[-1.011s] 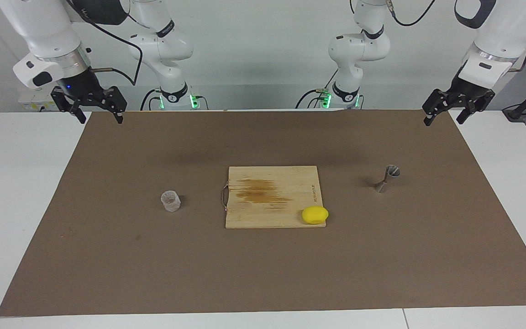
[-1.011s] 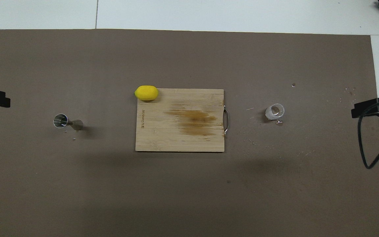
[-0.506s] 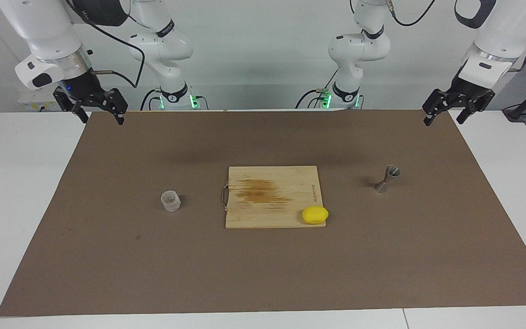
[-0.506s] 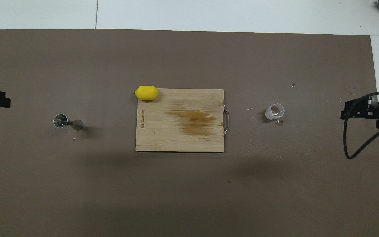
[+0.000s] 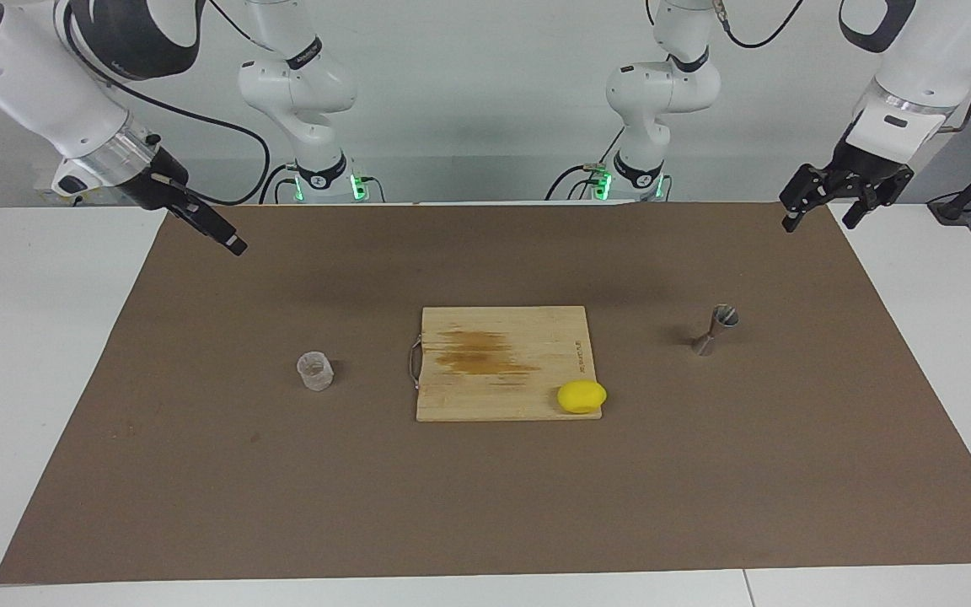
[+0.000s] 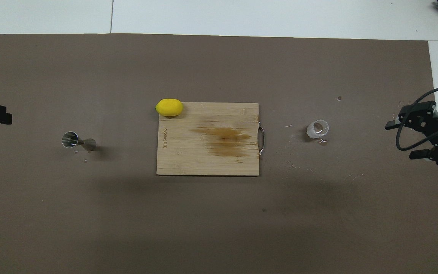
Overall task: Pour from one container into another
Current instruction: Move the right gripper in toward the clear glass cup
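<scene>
Nothing of the pour is done yet: the plastic cup (image 5: 314, 372) stands untouched on the bench beside the cutting board (image 5: 504, 362), toward the right arm's end, and the jigger (image 5: 715, 330) stands upright beside the board toward the left arm's end. Grasping, carrying and tipping all remain. The right gripper (image 6: 403, 140), jaws open, has swung in and turned toward the cup since a second ago; the left gripper (image 5: 818, 208) waits unmoved, jaws open.
</scene>
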`<state>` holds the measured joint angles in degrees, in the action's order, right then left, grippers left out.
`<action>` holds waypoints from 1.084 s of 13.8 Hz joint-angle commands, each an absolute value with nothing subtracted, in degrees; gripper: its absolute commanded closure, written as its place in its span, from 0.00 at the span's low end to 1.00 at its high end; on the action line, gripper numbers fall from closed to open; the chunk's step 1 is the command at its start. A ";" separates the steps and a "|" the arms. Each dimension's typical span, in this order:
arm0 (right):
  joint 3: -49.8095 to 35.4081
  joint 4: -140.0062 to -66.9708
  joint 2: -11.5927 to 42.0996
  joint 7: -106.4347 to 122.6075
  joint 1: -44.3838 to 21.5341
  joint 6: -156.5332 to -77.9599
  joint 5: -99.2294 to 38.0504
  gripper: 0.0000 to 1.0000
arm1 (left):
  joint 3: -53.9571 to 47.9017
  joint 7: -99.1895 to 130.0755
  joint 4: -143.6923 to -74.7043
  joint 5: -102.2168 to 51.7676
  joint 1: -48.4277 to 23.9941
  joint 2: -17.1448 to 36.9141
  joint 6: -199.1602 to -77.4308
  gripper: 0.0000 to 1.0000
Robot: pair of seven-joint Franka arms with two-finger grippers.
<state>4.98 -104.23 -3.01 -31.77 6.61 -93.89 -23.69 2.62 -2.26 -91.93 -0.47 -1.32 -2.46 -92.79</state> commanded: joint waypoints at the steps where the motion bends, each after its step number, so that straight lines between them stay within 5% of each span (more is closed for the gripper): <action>1: 4.57 -106.08 -1.94 -35.23 10.01 -96.67 -30.13 0.00 | 2.99 -1.93 -92.81 0.88 -2.20 -3.60 -92.29 0.00; 9: 4.40 -106.08 9.48 -46.49 13.80 -96.15 -42.01 0.00 | 3.43 -3.51 -95.27 -1.13 -0.18 -4.39 -93.34 0.00; 15: 4.13 -103.46 18.17 -64.58 16.44 -96.33 -51.76 0.00 | 3.52 -9.23 -95.27 -16.76 5.09 1.13 -95.01 0.00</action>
<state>5.06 -105.91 14.98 -59.01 15.50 -95.89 -49.25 3.74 -7.92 -94.86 -12.65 4.03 -1.04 -93.57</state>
